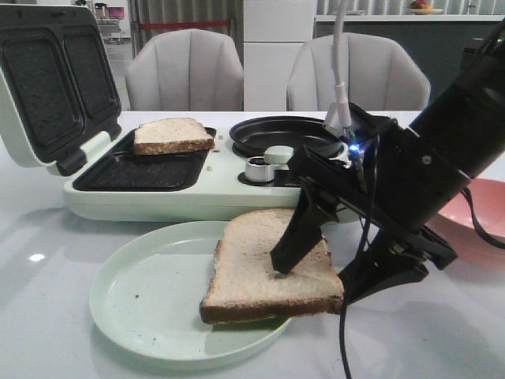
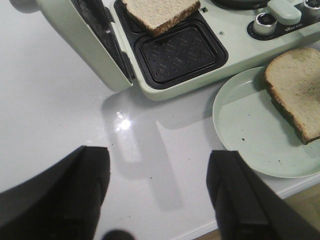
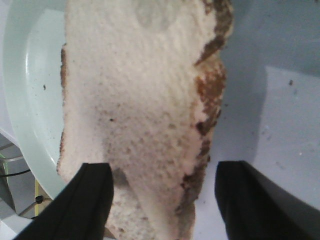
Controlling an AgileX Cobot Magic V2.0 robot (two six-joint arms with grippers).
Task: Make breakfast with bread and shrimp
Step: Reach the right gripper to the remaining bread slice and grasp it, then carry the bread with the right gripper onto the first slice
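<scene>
Pale green and black, the sandwich maker (image 1: 158, 185) stands open at the back of the table, and one bread slice (image 1: 173, 135) already lies in its far tray. The near tray (image 1: 142, 170) beside it is empty. In front of the machine sits the round green plate (image 1: 134, 296). The second bread slice (image 1: 264, 268) lies partly on this plate, and its right edge hangs over the rim toward the right gripper (image 1: 316, 272). One finger (image 1: 300, 233) of this gripper is above the slice and the other is below its right edge, so the slice is between them; if they already press it, I cannot tell. The left gripper (image 2: 157, 192) has its fingers wide apart over bare table, well apart from the bread. No shrimp is visible.
</scene>
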